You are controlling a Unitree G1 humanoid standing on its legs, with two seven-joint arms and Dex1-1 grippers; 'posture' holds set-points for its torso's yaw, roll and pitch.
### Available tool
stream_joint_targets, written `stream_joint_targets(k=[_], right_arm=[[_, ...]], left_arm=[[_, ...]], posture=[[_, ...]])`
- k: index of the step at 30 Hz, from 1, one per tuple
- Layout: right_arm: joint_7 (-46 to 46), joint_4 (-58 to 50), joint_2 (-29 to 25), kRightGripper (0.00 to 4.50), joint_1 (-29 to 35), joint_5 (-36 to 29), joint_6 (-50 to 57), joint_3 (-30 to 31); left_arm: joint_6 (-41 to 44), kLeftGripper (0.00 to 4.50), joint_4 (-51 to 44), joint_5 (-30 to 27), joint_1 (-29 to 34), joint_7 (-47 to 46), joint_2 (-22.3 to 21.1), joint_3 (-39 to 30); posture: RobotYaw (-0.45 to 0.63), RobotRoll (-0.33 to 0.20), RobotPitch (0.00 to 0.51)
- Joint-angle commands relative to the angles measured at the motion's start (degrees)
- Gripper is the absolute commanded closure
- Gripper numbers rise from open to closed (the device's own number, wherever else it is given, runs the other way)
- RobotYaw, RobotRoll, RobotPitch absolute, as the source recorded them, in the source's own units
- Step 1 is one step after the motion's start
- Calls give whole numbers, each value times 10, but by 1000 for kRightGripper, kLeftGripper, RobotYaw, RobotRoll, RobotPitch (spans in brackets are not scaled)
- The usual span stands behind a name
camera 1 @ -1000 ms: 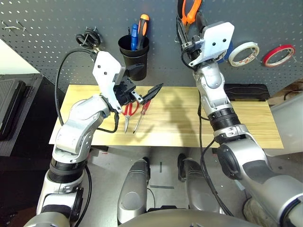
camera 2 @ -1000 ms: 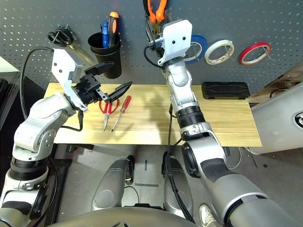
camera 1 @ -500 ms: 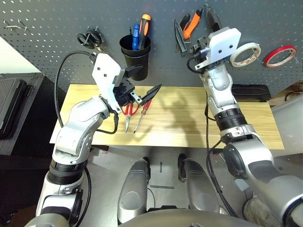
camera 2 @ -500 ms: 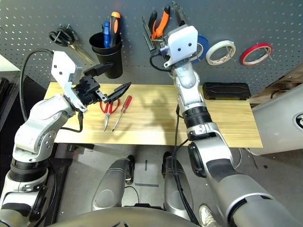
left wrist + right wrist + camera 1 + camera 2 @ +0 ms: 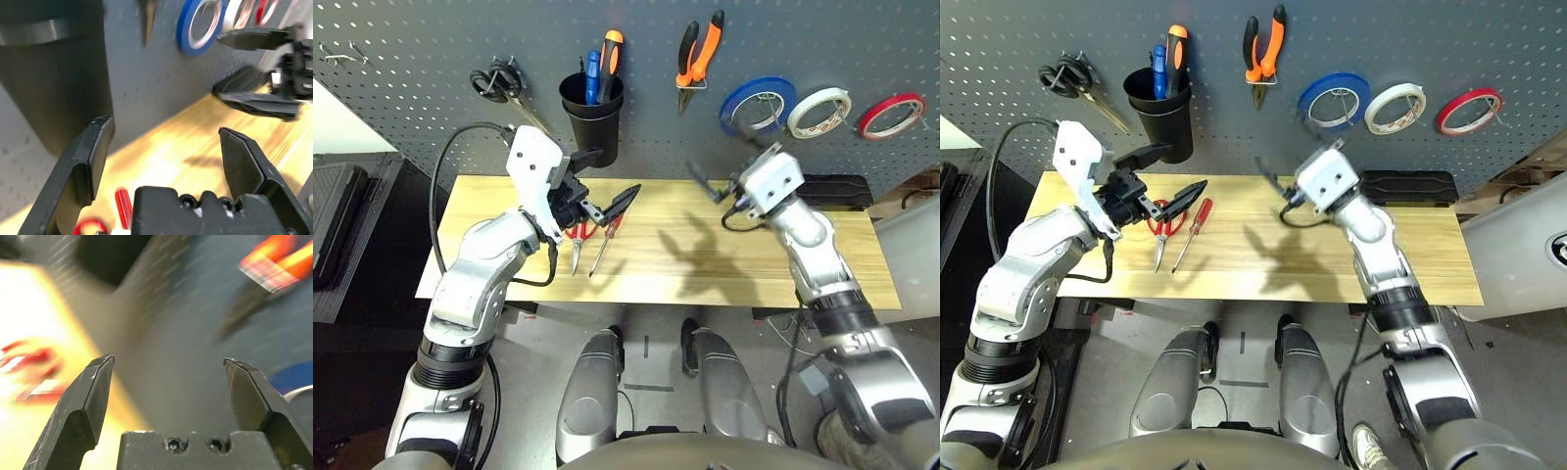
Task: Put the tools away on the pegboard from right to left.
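Observation:
The orange-and-black-handled pliers (image 5: 697, 54) hang on a hook of the dark grey pegboard (image 5: 411, 59), with the thin red tape ring (image 5: 889, 115) hanging at its far right. Red-handled scissors (image 5: 578, 238) and a red-handled screwdriver (image 5: 604, 245) lie side by side on the wooden table (image 5: 685, 274). My left gripper (image 5: 611, 178) hovers open high above and behind them, holding nothing; its wrist view shows the screwdriver handle (image 5: 122, 205) below its fingers. My right gripper (image 5: 710, 193) is open and empty, high over the table's right half, below the pliers (image 5: 279, 259).
A black cup holder (image 5: 592, 117) with a blue and an orange-handled screwdriver hangs behind my left gripper. Black-handled scissors (image 5: 499, 83) hang to its left. Blue tape (image 5: 757, 105) and white tape (image 5: 819, 111) hang between pliers and red ring. A black box (image 5: 827, 188) lies at the table's back right.
My right gripper has let go of the pliers, which now hang on the pegboard, and has dropped down and back, still high above the table. My left gripper has barely moved.

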State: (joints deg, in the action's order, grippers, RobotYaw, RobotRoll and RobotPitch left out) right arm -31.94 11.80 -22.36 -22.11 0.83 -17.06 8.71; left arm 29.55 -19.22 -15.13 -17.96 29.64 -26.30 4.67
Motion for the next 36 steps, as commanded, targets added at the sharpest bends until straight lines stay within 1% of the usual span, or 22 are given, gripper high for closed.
stream_joint_targets(k=[1,5,10,13,15,21,26,30,36], right_arm=[[-44,-13,-22,9,34,6,70,23],[-71,-12,-44,9,60,24,95,44],[-88,-19,-54,9,72,39,138,60],[-99,-27,-63,9,82,50,172,72],[-102,-34,-67,9,87,55,180,76],[-103,-66,-81,9,104,57,209,67],[-89,-101,-83,9,111,62,211,61],[-82,-118,-81,9,114,62,223,59],[-78,-120,-84,9,117,63,226,58]], left_arm=[[3,0,62,32,14,-19,23,31],[-21,0,161,60,-1,-46,64,43],[-51,0,280,83,-41,-69,110,41],[-79,0,371,96,-74,-84,138,35],[-96,0,411,100,-89,-89,148,29],[-178,0,617,119,-167,-120,186,13],[-262,0,767,144,-227,-142,200,7],[-296,0,836,148,-258,-143,213,-2],[-323,0,881,160,-272,-141,228,-4]], posture=[[193,0,266],[186,0,263],[180,0,260],[162,0,260],[156,0,263],[131,0,268],[115,0,266],[99,0,260],[96,0,254]])
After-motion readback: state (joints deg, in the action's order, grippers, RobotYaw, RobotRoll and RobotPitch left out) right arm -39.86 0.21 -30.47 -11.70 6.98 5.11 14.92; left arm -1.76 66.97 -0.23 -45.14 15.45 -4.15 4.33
